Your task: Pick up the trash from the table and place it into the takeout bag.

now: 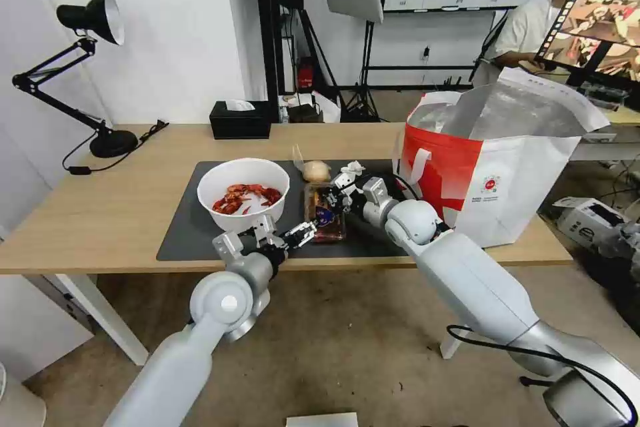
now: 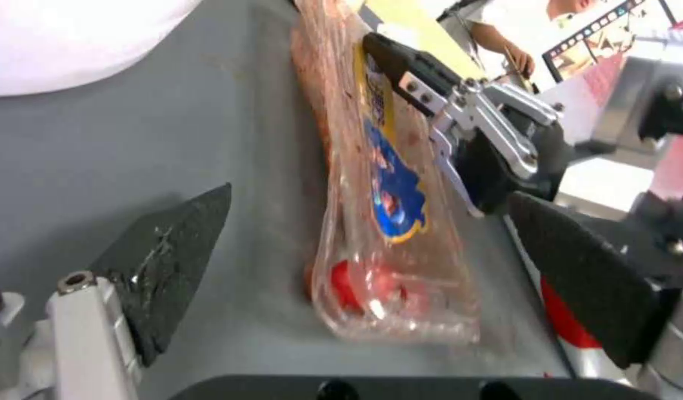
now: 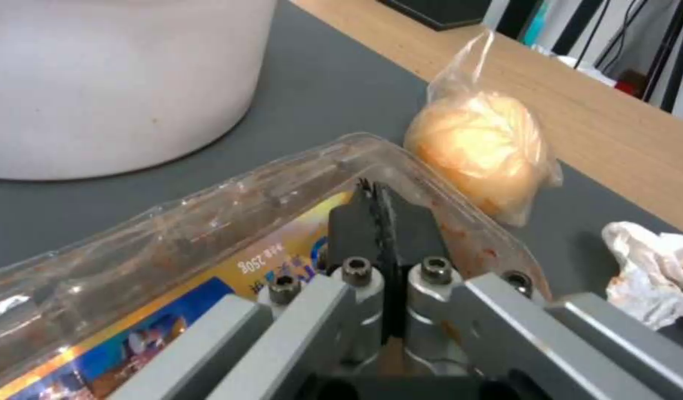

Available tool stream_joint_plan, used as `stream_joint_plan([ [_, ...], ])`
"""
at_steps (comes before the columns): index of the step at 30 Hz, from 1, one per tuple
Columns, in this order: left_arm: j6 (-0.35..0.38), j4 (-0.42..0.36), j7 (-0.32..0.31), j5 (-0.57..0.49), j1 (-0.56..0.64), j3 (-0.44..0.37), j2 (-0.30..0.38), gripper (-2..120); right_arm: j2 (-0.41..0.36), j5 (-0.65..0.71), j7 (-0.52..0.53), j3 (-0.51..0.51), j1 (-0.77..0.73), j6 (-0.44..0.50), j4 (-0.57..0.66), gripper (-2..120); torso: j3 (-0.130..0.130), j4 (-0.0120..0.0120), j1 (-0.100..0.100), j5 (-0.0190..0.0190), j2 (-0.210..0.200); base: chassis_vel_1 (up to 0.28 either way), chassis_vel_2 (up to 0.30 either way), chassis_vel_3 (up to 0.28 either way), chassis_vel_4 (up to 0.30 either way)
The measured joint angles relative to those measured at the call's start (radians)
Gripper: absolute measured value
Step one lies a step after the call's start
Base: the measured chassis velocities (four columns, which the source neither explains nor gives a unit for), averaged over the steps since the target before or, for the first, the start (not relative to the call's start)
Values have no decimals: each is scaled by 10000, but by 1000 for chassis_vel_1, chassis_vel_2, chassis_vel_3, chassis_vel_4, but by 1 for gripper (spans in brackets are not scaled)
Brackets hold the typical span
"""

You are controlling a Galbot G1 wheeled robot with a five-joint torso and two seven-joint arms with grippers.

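On the dark mat (image 1: 183,230) of the table (image 1: 93,213) lies the clear hinged tray (image 1: 325,215) with a blue and yellow label. My left gripper (image 1: 288,232) is at its near end, open, with the tray (image 2: 385,183) lying between and ahead of its fingers (image 2: 163,261). My right gripper (image 1: 337,190) is shut, its tips (image 3: 374,194) resting on the tray lid (image 3: 208,233). The white bowl (image 1: 243,192) of crayfish shells stands left of the tray. The bagged bun (image 1: 317,171) and crumpled tissue (image 1: 352,167) lie behind it. The takeout bag (image 1: 497,180) stands open at the right.
A black tissue box (image 1: 240,119) sits at the table's back edge and a black desk lamp (image 1: 100,80) at the back left. The takeout bag stands close to my right arm. The table's front edge runs just below my left gripper.
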Motion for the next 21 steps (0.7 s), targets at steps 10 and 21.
stream_joint_plan([
  [10,181,167,-614,-939,-407,75,-162,100,-22,141,52,84,-48,-26,53,0,0,0,0,0,0,0,0,0,0],
  [21,258,399,-837,-1674,-666,127,-383,100,-24,155,93,166,-117,-49,117,0,0,0,0,0,1,0,0,0,0],
])
